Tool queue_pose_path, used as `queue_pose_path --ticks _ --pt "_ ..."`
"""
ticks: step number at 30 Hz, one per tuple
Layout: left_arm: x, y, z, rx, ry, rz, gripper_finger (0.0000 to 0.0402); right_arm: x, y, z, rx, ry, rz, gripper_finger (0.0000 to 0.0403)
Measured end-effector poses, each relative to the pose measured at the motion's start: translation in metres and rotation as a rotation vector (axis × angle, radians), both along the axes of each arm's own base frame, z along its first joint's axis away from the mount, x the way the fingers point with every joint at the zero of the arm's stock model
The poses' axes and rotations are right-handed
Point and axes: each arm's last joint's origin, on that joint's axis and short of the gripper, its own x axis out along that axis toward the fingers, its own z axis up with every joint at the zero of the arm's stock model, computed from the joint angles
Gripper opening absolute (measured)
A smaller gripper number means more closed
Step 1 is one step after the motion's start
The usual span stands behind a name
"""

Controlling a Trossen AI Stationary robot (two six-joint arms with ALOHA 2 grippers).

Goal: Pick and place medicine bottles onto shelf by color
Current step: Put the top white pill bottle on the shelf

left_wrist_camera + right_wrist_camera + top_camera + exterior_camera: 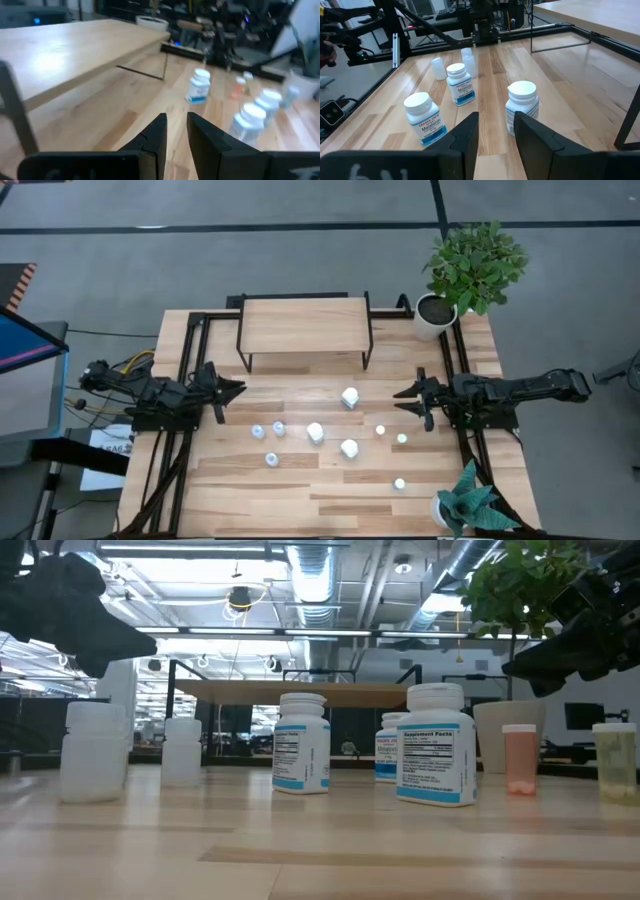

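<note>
Three larger white bottles (350, 397) (315, 431) (349, 448) stand upright on the table's middle. Three small pale-blue bottles (257, 431) (279, 427) (271, 459) stand left of them. Three smallest bottles (380, 430) (402, 438) (399, 483) stand to the right; the low view shows an orange one (519, 758) and a greenish one (613, 762). The shelf (305, 325) stands at the far middle with nothing on its top. My left gripper (238, 388) is open and empty at the left. My right gripper (398, 400) is open and empty at the right, facing the white bottles (521, 107).
A leafy plant in a white pot (470, 270) stands at the far right corner. A smaller potted plant (468, 505) stands at the near right corner. Black frame rails (190, 370) run along both sides of the table. Bare wood lies in front of the bottles.
</note>
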Motion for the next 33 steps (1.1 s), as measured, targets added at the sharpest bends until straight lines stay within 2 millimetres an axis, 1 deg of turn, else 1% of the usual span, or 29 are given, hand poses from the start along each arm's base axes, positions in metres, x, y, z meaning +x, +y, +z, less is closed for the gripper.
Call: queue_pose_path --ticks 6,10,14,16,20,24,27,30,33 --pt "0.001 -0.001 0.000 0.043 0.012 -0.038 0.0064 0.000 -0.001 0.000 -0.006 -0.004 -0.004 0.0147" --pt "0.002 -0.001 0.003 0.053 -0.021 -0.036 0.0064 0.000 -0.001 0.001 -0.112 -0.008 0.015 0.0147" --pt "0.004 0.000 0.003 0.045 -0.086 0.023 0.0064 0.000 -0.001 0.002 -0.128 -0.020 0.016 0.0147" --pt "0.004 -0.001 0.003 0.051 -0.094 0.024 0.0069 0.001 -0.001 0.004 -0.128 -0.043 0.009 0.0147" --pt "0.006 -0.002 0.008 0.065 -0.134 -0.005 0.0101 0.001 -0.002 0.010 -0.128 -0.099 -0.016 0.0147" --pt "0.006 -0.002 0.013 0.040 -0.186 -0.007 0.0152 0.001 -0.002 0.022 -0.118 -0.225 -0.024 0.0147" --pt "0.006 -0.002 0.016 0.040 -0.216 -0.006 0.0188 0.001 -0.003 0.030 -0.032 -0.259 -0.046 0.0151" --pt "0.006 -0.002 0.018 0.064 -0.226 -0.014 0.0211 0.000 -0.003 0.045 0.019 -0.296 -0.053 0.0171" --pt "0.006 -0.002 0.018 0.094 -0.217 -0.016 0.0219 0.000 -0.003 0.059 0.019 -0.321 -0.048 0.0207"
